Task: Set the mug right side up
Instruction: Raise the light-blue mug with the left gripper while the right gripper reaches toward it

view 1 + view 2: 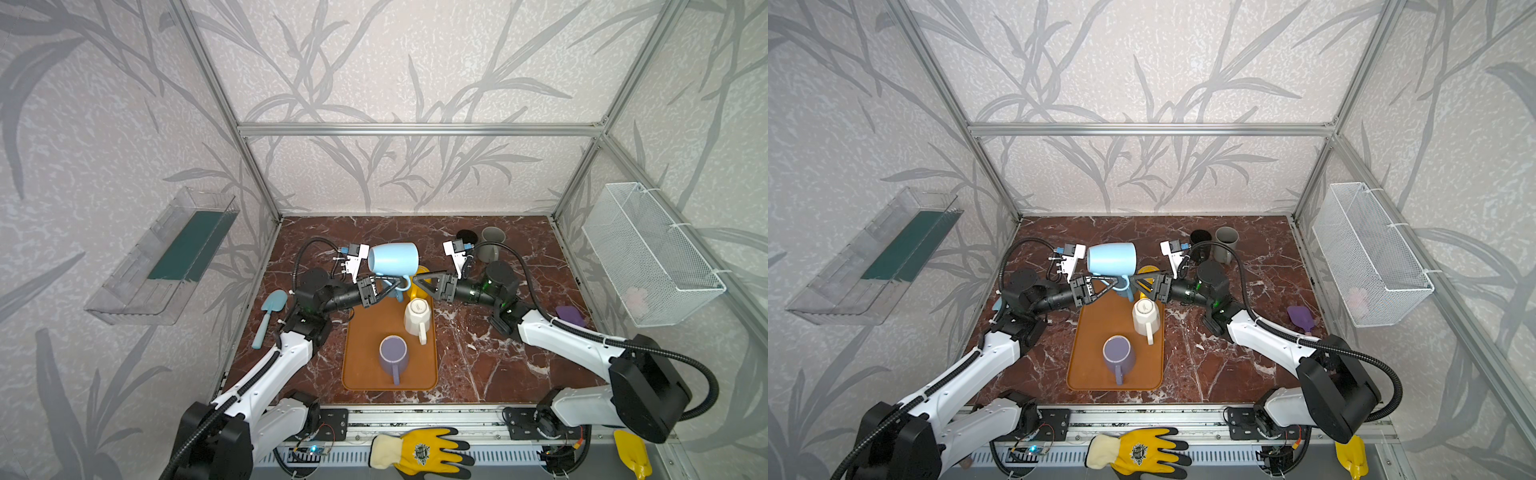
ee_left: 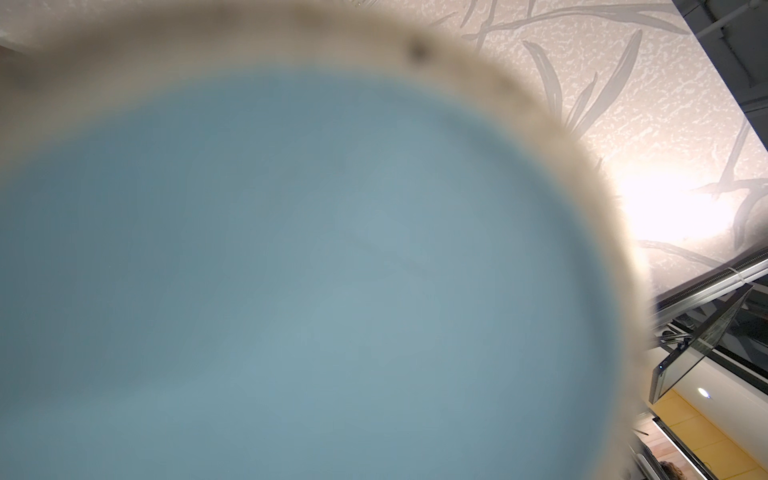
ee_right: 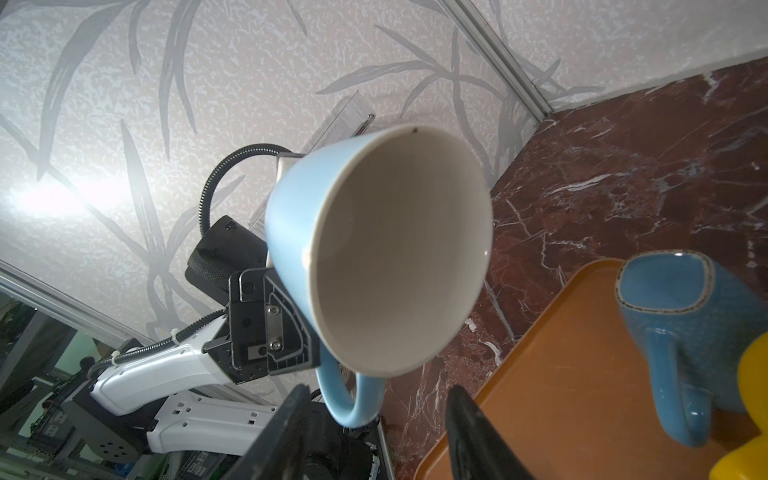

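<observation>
Pale-blue mug [image 1: 392, 257] hoisted mid-frame over tray [image 1: 365, 336], lying sideways, handle pinched in left claw [image 1: 392, 286]. Right claw [image 1: 417, 282] parted, empty, just beside. Roughly halfway: remains to tip upright, set down.

1. In the left wrist view, the light blue mug [image 2: 291, 270] fills nearly the whole frame as an unfocused blur.
2. At centre frame in both top views, the yellow mug [image 1: 420, 271] shows only slivers behind the light blue mug and the right gripper [image 1: 417, 284].
3. Just below, the darker blue mug [image 1: 398, 296] is mostly covered.
4. In the right wrist view, the right gripper's fingers [image 3: 478, 436] are blurred and cut off by the frame edge.
5. At bottom centre in a top view, a yellow glove [image 1: 633, 457] is cut off by the bottom edge.
6. A pale pink thing [image 1: 636, 300] in the wire basket [image 1: 665, 249] is too faint to identify.
</observation>
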Controlling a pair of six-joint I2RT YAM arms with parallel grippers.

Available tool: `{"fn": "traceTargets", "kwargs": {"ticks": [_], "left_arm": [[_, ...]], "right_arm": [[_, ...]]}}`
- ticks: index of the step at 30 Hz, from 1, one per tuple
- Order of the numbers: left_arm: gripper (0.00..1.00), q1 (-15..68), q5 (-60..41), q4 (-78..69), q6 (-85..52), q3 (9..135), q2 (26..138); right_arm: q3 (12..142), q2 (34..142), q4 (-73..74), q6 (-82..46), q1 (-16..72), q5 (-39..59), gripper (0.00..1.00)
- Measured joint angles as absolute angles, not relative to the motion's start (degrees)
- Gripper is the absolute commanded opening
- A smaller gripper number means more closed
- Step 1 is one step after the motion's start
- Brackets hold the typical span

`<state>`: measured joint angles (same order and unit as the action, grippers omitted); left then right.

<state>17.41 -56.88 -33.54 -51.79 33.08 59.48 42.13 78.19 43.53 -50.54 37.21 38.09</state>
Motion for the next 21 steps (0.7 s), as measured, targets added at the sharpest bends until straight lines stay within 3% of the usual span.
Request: {"fn": "traceTargets", "kwargs": {"ticks": [21], "left_arm": [[0.00,17.6,-57.5,-37.8,-53.7,31.4,58.0]], "right_arm": [[43.5,84.8,54.3,-57.2,40.4,40.0,0.32]]}}
